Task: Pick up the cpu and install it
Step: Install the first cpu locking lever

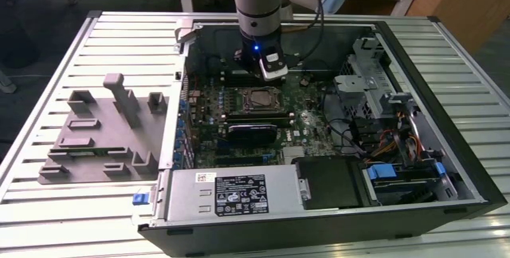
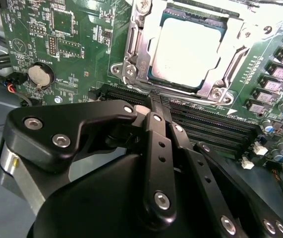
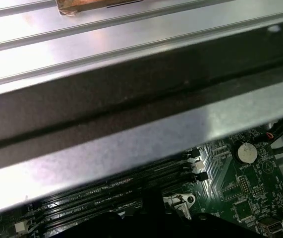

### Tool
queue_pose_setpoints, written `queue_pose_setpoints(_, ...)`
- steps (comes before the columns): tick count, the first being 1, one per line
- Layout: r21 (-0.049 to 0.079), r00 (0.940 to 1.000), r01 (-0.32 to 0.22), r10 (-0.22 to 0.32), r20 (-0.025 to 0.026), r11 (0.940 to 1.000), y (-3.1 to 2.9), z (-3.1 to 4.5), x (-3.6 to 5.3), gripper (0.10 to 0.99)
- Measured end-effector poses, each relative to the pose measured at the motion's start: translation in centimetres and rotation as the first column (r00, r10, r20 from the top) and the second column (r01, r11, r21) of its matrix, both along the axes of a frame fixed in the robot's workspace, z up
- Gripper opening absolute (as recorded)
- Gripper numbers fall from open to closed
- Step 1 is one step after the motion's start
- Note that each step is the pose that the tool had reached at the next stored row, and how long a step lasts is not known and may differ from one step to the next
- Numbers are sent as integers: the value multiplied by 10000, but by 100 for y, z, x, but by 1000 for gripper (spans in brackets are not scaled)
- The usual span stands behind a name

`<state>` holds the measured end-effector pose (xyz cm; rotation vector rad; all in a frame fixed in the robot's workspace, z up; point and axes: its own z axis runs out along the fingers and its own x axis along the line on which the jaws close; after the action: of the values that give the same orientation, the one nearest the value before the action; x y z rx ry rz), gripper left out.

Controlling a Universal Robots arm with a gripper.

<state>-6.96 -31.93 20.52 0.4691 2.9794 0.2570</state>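
The cpu [image 2: 188,49], a flat square chip with a shiny silver top, lies inside the metal socket frame [image 2: 131,64] on the green motherboard [image 2: 67,44]. In the exterior view the cpu [image 1: 257,98] sits at the middle of the open computer case. My gripper [image 1: 273,73] hangs just beyond the socket, toward the back of the case. In the second wrist view the black gripper [image 2: 151,101] looks shut with nothing in it, its tips over the memory slots [image 2: 210,126] beside the socket and apart from the cpu.
A grey fixture tray [image 1: 104,132] lies on the slatted table at the exterior view's left. Inside the case are a black heatsink block [image 1: 251,131], a power supply [image 1: 231,192], a drive cage [image 1: 374,91] and cables. The case's metal wall [image 3: 131,139] is close to the wrist.
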Motion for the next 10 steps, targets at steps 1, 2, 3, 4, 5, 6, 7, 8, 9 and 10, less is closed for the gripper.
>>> queue_pose_setpoints(1,-6,10000,0,0,1,10000,-4,0,0,106)
queue_pose_setpoints(2,-13,10000,0,0,1,10000,-6,-1,0,106)
queue_pose_setpoints(3,-21,10000,1,-1,1,10000,-9,0,0,106)
queue_pose_setpoints(4,-30,10000,0,0,1,10000,-12,0,0,106)
queue_pose_setpoints(5,-37,10000,0,0,1,10000,-14,0,0,106)
queue_pose_setpoints(6,-45,10000,1,-1,0,10000,-16,0,0,106)
queue_pose_setpoints(7,-53,10000,0,0,1,10000,-19,0,0,106)
queue_pose_setpoints(8,-61,10000,0,0,1,10000,-22,0,0,106)
queue_pose_setpoints(9,-69,10000,0,0,1,10000,-24,0,0,106)
queue_pose_setpoints(10,-76,10000,0,0,1,10000,-27,0,0,106)
